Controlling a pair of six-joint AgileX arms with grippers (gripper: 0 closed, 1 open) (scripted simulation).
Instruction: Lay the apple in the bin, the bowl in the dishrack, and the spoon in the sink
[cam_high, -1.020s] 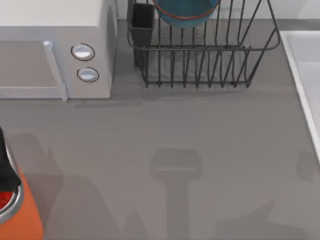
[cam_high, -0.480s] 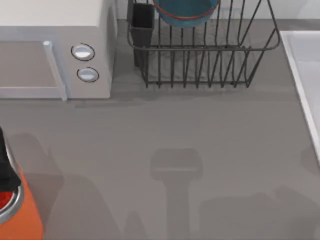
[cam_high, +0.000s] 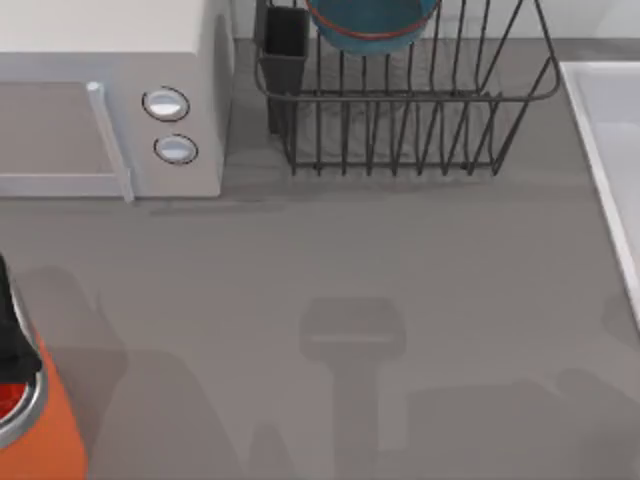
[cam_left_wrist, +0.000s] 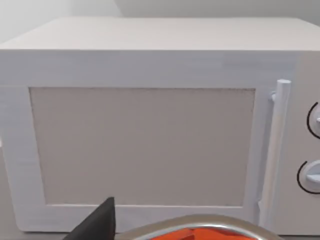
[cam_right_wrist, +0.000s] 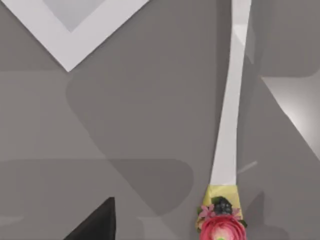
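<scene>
Hardly anything shifts since a second ago: across the grey surface only the shadows at the lower right creep and change shape, and the black piece of the left arm at the left edge stays just beside the bin.

From above, the bowl sits up in the dishrack, cut off by the top edge. The white microwave stands to the rack's left. The bin's orange wall and silver rim poke in at the lower left corner, and a sliver of red, the apple, lies inside that rim. The sink runs along the right edge.

The left wrist view faces the microwave door head on, with the bin's rim below it and one dark fingertip of the left hand; how wide that hand stands, I can't tell.

The right wrist view looks down on the spoon, its long pale handle ending in a flower decoration, with a corner of the sink's rim beyond. One dark fingertip of the right hand shows; its spread I can't tell either.
</scene>
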